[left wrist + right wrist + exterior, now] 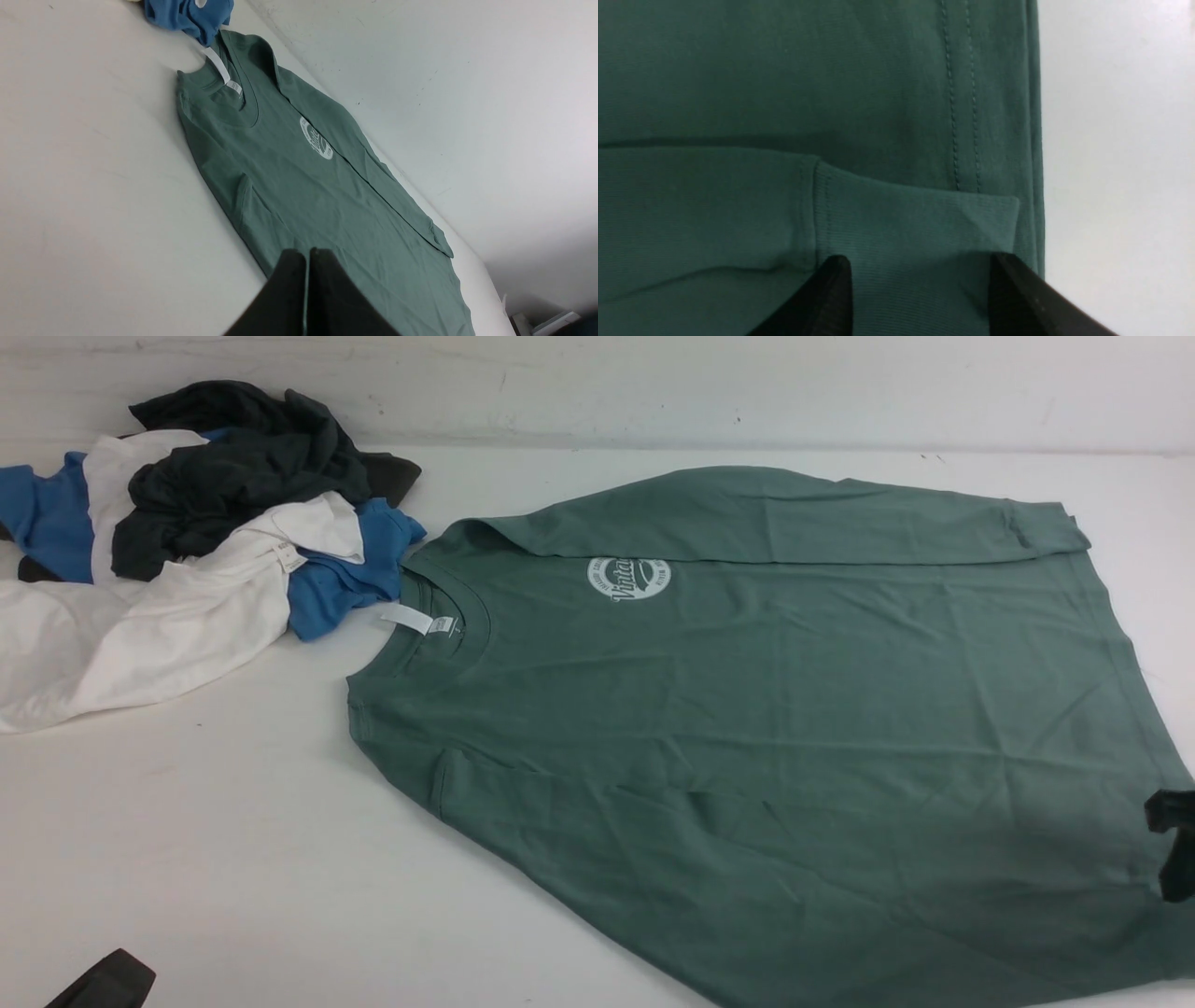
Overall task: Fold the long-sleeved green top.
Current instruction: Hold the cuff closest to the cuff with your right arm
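The green long-sleeved top (766, 728) lies flat on the white table, neck to the left with its white neck tag (408, 619) and round chest logo (628, 579) showing. Both sleeves are folded in over the body. My right gripper (1172, 845) hovers at the hem end on the right. In the right wrist view it (920, 259) is open, its fingers straddling the ribbed sleeve cuff (915, 219) without pinching it. My left gripper (112, 978) is raised at the near left, off the cloth. It (307, 254) is shut and holds nothing, facing the top (299, 196).
A pile of dark grey, white and blue clothes (187, 541) lies at the back left, its blue piece (187, 14) touching the top's collar. A white wall (653, 383) runs along the table's far edge. The hem's stitched edge (962, 116) lies close to bare table.
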Robot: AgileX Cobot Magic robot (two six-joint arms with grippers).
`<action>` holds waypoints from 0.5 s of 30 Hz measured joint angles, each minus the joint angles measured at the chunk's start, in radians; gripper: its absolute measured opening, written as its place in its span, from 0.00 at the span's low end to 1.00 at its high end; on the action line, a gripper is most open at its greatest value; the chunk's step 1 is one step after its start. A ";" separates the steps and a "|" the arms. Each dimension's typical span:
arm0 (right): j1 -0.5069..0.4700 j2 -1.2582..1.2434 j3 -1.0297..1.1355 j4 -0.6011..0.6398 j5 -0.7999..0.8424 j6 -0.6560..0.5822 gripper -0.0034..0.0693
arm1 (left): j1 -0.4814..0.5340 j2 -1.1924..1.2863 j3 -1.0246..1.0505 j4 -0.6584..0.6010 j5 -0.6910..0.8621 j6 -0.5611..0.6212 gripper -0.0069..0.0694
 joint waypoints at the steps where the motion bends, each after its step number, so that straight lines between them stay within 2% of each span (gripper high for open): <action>1: 0.000 0.006 0.000 -0.001 0.000 0.000 0.56 | 0.000 0.000 0.000 0.000 0.000 0.000 0.09; 15: 0.000 0.033 -0.015 -0.023 0.019 -0.044 0.56 | 0.000 0.000 0.000 0.000 0.030 0.004 0.09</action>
